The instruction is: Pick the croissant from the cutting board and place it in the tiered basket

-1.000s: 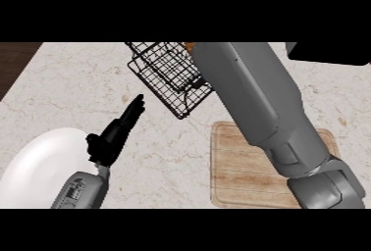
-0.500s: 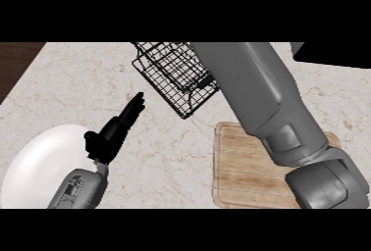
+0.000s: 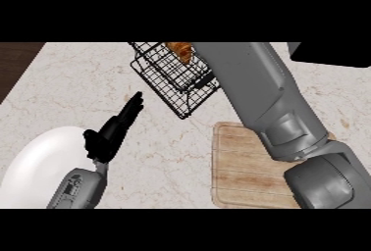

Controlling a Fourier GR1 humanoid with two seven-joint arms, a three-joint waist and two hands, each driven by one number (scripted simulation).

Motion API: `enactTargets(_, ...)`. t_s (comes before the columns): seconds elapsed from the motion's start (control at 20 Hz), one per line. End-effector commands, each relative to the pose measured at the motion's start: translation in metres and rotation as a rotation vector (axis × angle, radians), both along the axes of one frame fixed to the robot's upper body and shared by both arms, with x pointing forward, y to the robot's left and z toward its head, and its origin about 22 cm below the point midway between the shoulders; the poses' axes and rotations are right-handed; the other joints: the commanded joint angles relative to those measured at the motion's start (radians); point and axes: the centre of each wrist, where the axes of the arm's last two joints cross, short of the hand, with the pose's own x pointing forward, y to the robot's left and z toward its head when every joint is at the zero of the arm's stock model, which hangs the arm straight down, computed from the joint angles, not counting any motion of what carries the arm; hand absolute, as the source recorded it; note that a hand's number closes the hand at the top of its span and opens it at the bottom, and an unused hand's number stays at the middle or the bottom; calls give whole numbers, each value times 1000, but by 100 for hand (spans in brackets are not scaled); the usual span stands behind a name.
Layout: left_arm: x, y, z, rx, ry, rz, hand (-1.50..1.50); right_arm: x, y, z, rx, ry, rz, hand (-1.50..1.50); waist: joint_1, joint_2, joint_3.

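looking at croissant [image 3: 181, 50]: we see it inside the basket [image 3: 174, 86], top edge
handling: we judge it light, flaky; hold its thick middle
left hand [image 3: 112, 132]: fingers straight, resting
right hand: hidden, we cannot tell

A big white plate [image 3: 39, 162] sits at the near left of the pale marbled counter [image 3: 80, 78], its rim running off the near edge of the view. Over at the far left corner there's a strip of dark brown wood [image 3: 16, 61] beside the counter's edge, and at the far right corner a black block [image 3: 330, 53] pokes in, too cropped to identify.
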Motion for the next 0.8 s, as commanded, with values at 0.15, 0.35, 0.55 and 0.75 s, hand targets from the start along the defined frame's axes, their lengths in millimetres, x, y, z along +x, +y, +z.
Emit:
enactTargets(0.15,-13,15,-12,9,10,69,0,6,1,-1,-82,-152,-282,-150,-75,-22,-2)
enactTargets(0.35,-15,17,-17,-4,40,118,0,10,-7,1,-113,-253,-408,-150,-116,-34,-1)
enactTargets(0.55,-31,45,-25,-11,49,151,0,10,-11,1,-72,-369,-448,-150,-158,-57,2)
enactTargets(0.75,-34,44,-26,-13,69,184,0,7,-16,4,-28,-413,-448,-150,-199,-72,5)
